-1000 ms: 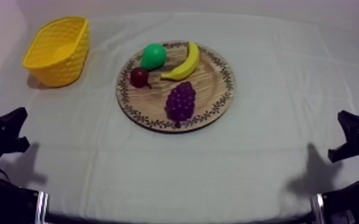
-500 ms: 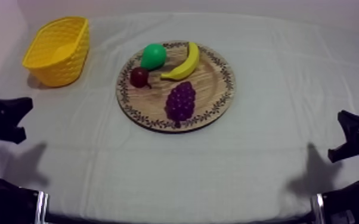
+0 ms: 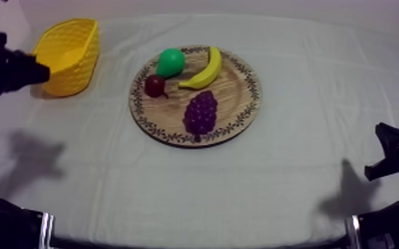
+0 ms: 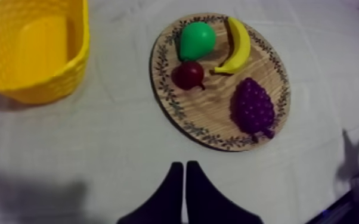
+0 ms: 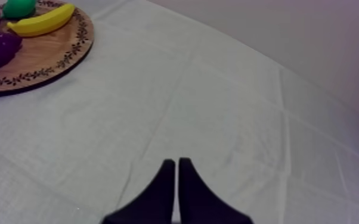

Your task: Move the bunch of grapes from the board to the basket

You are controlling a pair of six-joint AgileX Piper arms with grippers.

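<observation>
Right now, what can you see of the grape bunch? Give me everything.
The bunch of grapes is dark purple and knobbly, and looks like moulded plastic. It is broader at the end with a short dark stalk, which points toward the rim on the robot's side. It lies flat on the wooden board, apart from the banana and the small red fruit. Only the board touches it.

The table is covered by a grey-white cloth with faint fold creases. A round wooden board with a patterned rim lies flat near its middle. A yellow basket stands on the cloth toward the far left corner, apart from the board.
</observation>
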